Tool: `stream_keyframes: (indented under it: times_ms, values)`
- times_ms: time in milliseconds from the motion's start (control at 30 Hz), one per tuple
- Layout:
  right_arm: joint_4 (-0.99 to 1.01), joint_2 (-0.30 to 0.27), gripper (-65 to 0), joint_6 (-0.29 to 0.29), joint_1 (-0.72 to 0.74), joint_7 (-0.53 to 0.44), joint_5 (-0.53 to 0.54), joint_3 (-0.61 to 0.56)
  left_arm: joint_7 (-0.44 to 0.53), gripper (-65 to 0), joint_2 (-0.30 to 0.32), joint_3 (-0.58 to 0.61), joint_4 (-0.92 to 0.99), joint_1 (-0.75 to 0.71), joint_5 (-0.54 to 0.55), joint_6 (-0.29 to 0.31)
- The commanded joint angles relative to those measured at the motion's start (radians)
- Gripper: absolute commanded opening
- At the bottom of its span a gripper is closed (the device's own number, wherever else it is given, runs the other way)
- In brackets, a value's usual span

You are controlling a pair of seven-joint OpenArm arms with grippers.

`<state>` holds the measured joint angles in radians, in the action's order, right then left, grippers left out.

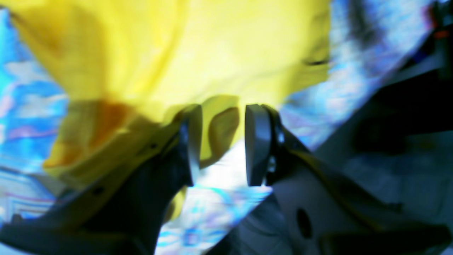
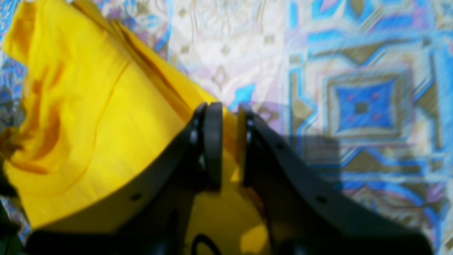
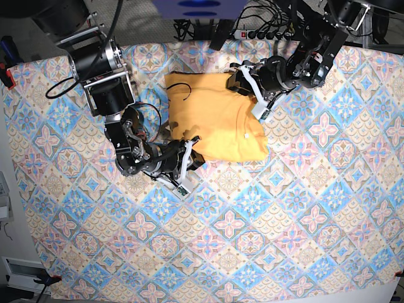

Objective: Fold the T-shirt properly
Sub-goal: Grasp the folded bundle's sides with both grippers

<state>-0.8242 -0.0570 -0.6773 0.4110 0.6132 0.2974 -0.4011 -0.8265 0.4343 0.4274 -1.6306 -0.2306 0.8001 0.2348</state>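
Note:
The pale orange-yellow T-shirt (image 3: 214,120) lies partly folded on the patterned tablecloth (image 3: 252,221), toward the back centre, with a small white tag (image 3: 248,135) near its right edge. My right gripper (image 3: 189,146) is at the shirt's front left corner. In the right wrist view this gripper (image 2: 229,109) has its jaws nearly together, with yellow T-shirt (image 2: 106,117) cloth pinched between them. My left gripper (image 3: 243,71) is at the shirt's back right edge. The left wrist view shows it (image 1: 223,113) with jaws apart and nothing in the gap.
The tablecloth (image 2: 361,99) covers the whole table. A power strip and cables (image 3: 265,31) lie behind the back edge. A red clamp (image 3: 6,76) sits at the left edge. Both arm bases stand at the back corners.

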Motion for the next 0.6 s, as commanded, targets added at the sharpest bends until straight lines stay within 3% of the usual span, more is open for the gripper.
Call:
stream_keyframes:
  times_ms: [0,267,567]
  values:
    - [-0.013,-0.014,-57.5,-0.006,0.027,-0.011,0.015,0.0,0.011,-45.0,0.004,0.008,-0.003,0.026,-0.002,0.008]
    - [-0.036,-0.086,-57.5,-0.006,-0.01,0.017,0.015,0.001,0.011,-45.0,0.001,0.026,0.069,0.109,-0.069,0.008]
    - [-0.231,-0.195,-57.5,-0.006,-0.11,0.103,0.016,0.009,0.019,-45.0,-0.068,0.026,0.218,0.23,-0.183,0.01]
